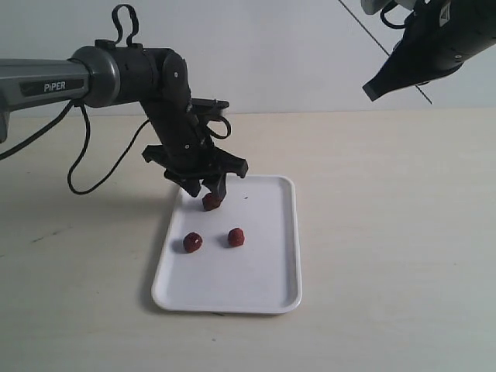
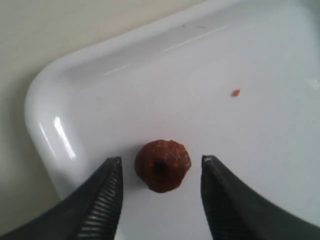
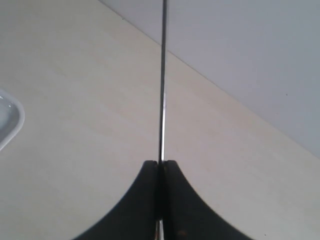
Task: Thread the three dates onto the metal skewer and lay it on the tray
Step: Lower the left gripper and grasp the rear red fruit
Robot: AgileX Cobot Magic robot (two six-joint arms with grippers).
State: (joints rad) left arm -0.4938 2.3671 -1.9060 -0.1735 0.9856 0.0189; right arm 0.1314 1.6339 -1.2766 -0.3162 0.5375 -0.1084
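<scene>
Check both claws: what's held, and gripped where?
Right claw is shut on the metal skewer, pinching its shaft between the tips. Left claw is open around a date on the tray, holding nothing.

Tray (image 1: pixel 267 279) flat on table (image 1: pixel 387 232). All three dates on tray
- date A (image 1: pixel 211 201): tray's far left corner, between parted jaws of left gripper (image 1: pixel 208 192), touching neither
- date B (image 1: pixel 192 242), date C (image 1: pixel 236 237): side by side, nearer, tray's left half

Right gripper (image 1: pixel 373 91), clamped on metal skewer (image 3: pixel 162 80), high behind tray, to its right
</scene>
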